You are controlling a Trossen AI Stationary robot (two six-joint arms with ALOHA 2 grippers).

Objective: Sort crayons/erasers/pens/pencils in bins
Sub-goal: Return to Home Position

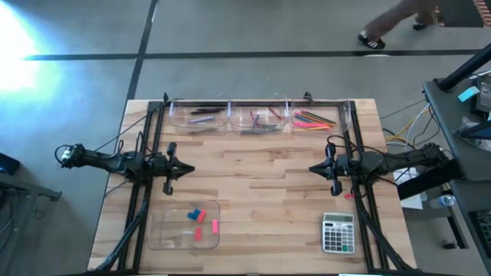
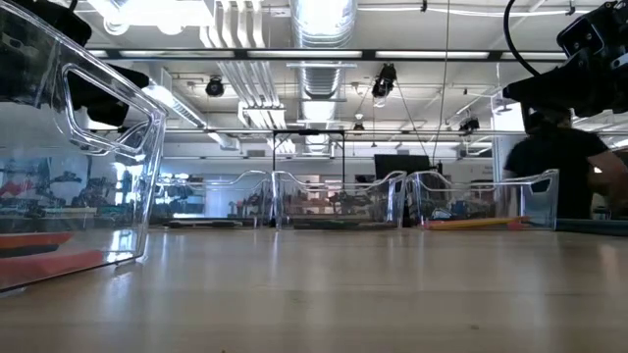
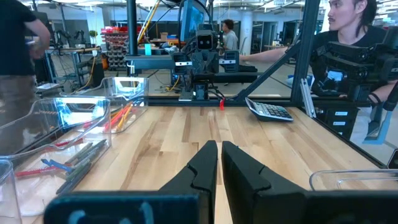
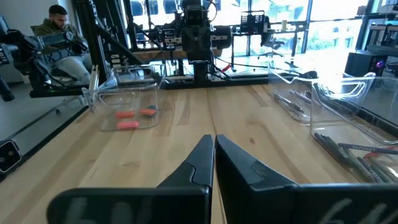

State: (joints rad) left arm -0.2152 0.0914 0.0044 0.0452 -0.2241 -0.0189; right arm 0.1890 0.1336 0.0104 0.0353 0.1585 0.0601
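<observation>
left pincer (image 1: 189, 170): sitting pinched closed, holding nothing, over the counter (image 1: 253, 192)
right pincer (image 1: 313, 169): same deal, closed and empty, facing it
erasers (image 1: 201, 224): lying in the shallow tray (image 1: 164, 234)
pencils (image 1: 313, 119): resting in the far right bin (image 1: 318, 116)
pens (image 1: 201, 116): probably the dark sticks in the far left bin (image 1: 198, 117)

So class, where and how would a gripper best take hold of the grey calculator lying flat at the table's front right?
The grey calculator lies flat, keys up, on the wooden table. Probably come straight down from above and pinch across its two long side edges, near the middle: it is flat and thin, so the sides give the only opposing faces.
</observation>
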